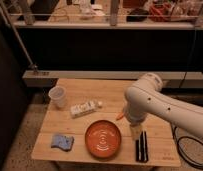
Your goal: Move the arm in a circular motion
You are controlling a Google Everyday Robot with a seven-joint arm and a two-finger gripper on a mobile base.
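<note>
My arm point(160, 107) reaches in from the right edge of the view, its thick white segments running leftward and slightly far to a rounded elbow above the right half of the bench point(110, 90). From that elbow the last link drops toward the near side, so my pincer point(135, 131) hangs high over the bench, just to the right of the orange plate point(103, 138) and right at the far end of the black bar-shaped object point(141, 147). It does not touch the plate; whether it touches the bar, I cannot tell.

The task has no object to fetch; the arm itself is what must travel, so what matters is the room around the pincer. The plate lies below and to its left, the black bar below and on its near side, and a small orange carrot-like piece point(119, 116) peeks out just left of the wrist. Farther left sit a white packet point(85, 108), a clear plastic cup point(57, 96) and a blue cloth point(61, 142), all well apart from me.

I judge that a circle swept at this height would clear the plate rim and the bar.
</note>
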